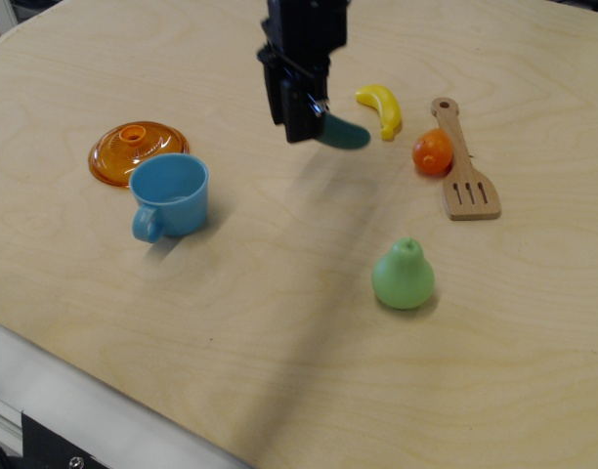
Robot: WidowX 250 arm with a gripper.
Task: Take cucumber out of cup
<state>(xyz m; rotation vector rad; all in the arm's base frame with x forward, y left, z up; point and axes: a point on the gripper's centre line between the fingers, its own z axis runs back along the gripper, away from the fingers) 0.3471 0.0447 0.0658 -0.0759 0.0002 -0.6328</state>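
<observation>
My gripper (pixel 307 115) is clamped on the cucumber (pixel 344 134), holding it by one end up off the table (pixel 279 322), so the smooth dark teal oblong sticks out to the side with its rounded tip free. It hangs over bare wood near the banana (pixel 381 108), well apart from the cup (pixel 171 194). My fingers are black and blocky, hard-edged.

The cup is glossy light blue plastic, upright, with a round open mouth and its loop handle pointing toward the near left. I can't see anything inside it. Just behind it and touching or nearly so lies the lid (pixel 135 150), translucent orange, a shallow dome with a small knob on top.

The banana is a short curved yellow piece, smooth. Right of it sits a small round orange fruit (pixel 433 151), touching the handle of a wooden spatula (pixel 461 166), which is pale, flat, with a slotted blade. The pear (pixel 404 276) stands upright nearer the front, matte light green, bulbous with a narrow top. The table is light plywood with visible grain.
</observation>
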